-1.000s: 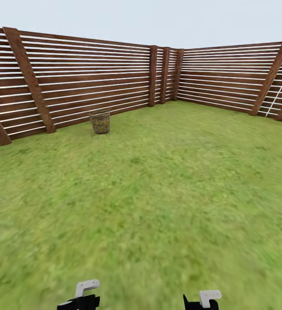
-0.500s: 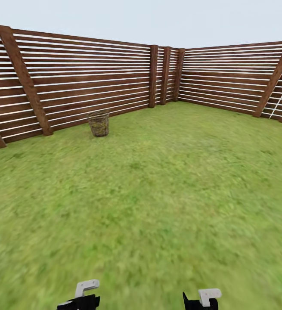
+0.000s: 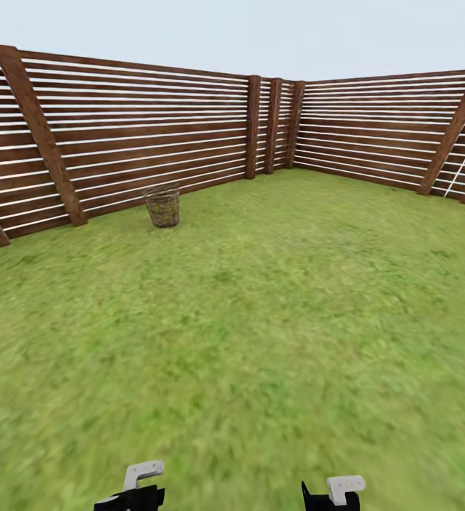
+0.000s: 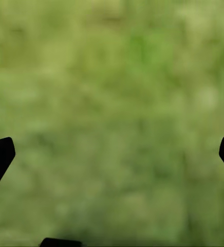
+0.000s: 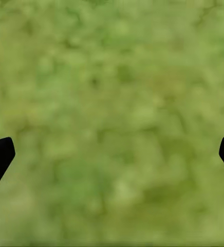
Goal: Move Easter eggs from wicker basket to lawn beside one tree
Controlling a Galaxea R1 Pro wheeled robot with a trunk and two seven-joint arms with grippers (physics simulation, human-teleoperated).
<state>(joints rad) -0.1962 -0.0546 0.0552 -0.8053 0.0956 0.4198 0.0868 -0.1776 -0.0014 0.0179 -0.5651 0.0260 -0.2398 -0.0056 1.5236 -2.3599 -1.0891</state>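
1. Brown horizontal-slat wooden fence (image 3: 154,135) bounds the mottled green lawn (image 3: 260,319) on the far sides; wide open grass lies between the robot and it
2. Round open-weave brown wicker basket (image 3: 163,206) stands upright on the grass just before the fence, ahead and left; contents too small to tell
3. Left end effector (image 4: 112,154) fingers spread wide, released, over grass
4. Right end effector (image 5: 112,154) likewise released, nothing held

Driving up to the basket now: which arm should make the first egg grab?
Left, marginally: the wicker basket stands far off, left of centre, on the left gripper side. Both grippers are open, empty and out of reach.
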